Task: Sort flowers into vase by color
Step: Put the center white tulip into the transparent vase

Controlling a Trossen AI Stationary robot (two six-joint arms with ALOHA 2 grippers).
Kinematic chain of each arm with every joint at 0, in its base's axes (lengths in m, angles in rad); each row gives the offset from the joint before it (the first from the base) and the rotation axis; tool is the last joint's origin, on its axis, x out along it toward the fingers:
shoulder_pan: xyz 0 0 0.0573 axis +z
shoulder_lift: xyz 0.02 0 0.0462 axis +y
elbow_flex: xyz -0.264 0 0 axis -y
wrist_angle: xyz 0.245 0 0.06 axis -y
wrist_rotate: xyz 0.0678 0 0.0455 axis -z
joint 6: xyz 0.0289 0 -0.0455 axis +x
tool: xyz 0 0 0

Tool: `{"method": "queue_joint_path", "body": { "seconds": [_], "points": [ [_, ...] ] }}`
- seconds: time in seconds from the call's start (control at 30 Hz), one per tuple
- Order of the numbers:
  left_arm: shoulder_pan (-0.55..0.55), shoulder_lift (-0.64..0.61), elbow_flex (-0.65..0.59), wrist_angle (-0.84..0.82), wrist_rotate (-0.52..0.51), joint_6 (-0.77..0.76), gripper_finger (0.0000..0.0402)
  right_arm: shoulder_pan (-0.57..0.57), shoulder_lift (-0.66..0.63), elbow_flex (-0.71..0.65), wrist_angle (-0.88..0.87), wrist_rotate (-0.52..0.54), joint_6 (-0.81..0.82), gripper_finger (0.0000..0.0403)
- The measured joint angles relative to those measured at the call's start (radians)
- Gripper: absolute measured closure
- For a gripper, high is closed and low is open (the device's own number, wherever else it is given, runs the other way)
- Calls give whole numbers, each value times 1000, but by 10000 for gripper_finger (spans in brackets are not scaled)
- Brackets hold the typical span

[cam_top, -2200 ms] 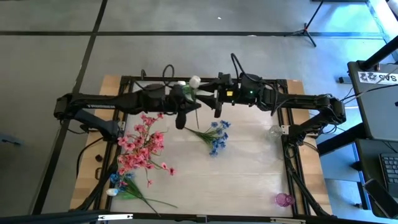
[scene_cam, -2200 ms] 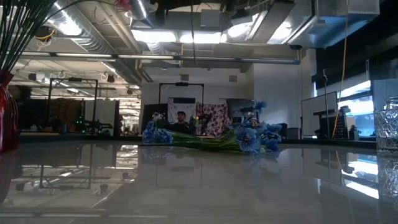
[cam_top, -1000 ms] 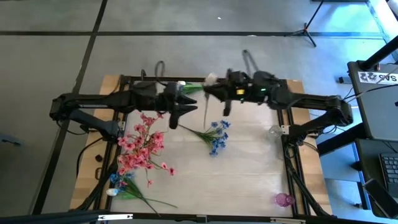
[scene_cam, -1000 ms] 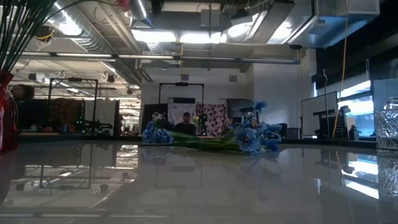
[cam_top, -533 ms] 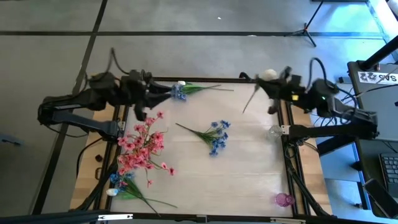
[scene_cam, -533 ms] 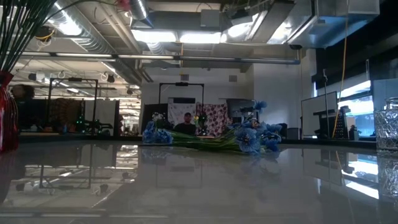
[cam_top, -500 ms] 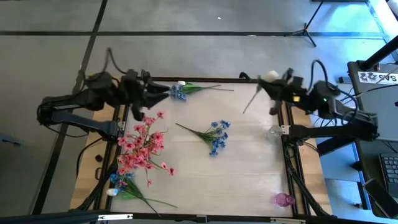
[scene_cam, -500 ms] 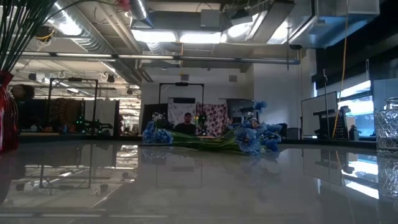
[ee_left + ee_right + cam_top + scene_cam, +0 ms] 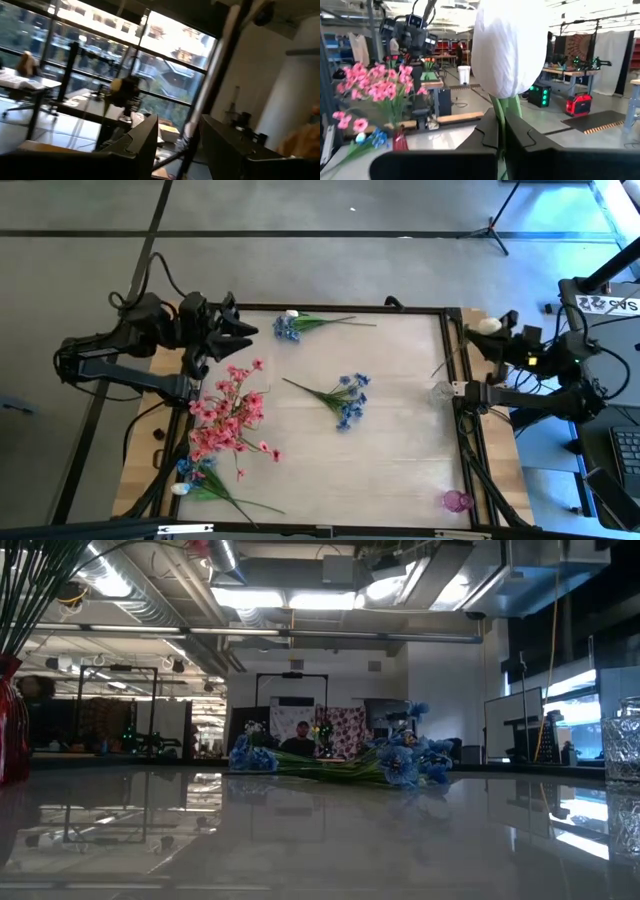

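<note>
- Right gripper (image 9: 501,131) sits past the right edge of the tabletop (image 9: 400,450) in the high view, fingers pinching the green stem of a white tulip (image 9: 509,47); the bud (image 9: 488,326) stands above the fingers and the stem trails back toward the tabletop.
- Clear glass vase (image 9: 442,392) stands at the right edge, near the held stem. Small pink vase (image 9: 456,501) sits at the near right corner.
- Left gripper (image 9: 238,331) hangs over the far left corner, empty; the wrist view shows its fingers (image 9: 142,145) spread with nothing between them.
- Remaining flowers: a blue sprig (image 9: 345,398) lies mid-tabletop, another blue sprig (image 9: 290,328) at the far edge, and pink blooms (image 9: 228,412) stand in a red vase (image 9: 10,720) on the left side.
- Judgement: step in hand is carrying the tulip to a vase, most likely the clear one.
- Risk: the long stem hangs free, so its tip may miss the narrow vase mouth or knock the light glass over.
- Risk: the grip is on a thin stem just below a heavy bud; the stem may rotate or slip in the fingers during the swing.
</note>
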Motion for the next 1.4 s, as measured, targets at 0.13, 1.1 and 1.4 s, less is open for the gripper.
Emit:
{"method": "queue_joint_path", "body": {
  "seconds": [0.13,1.1,1.4],
  "points": [
    [-24,3,0,0,50,2,260,0,-51,-1,-100,-32,3,401],
    [-116,8,0,0,-67,3,261,0,-79,53,-461,-104,79,344],
    [-116,10,0,1,-144,-18,261,0,-18,106,-590,-111,113,243]
  ]
}}
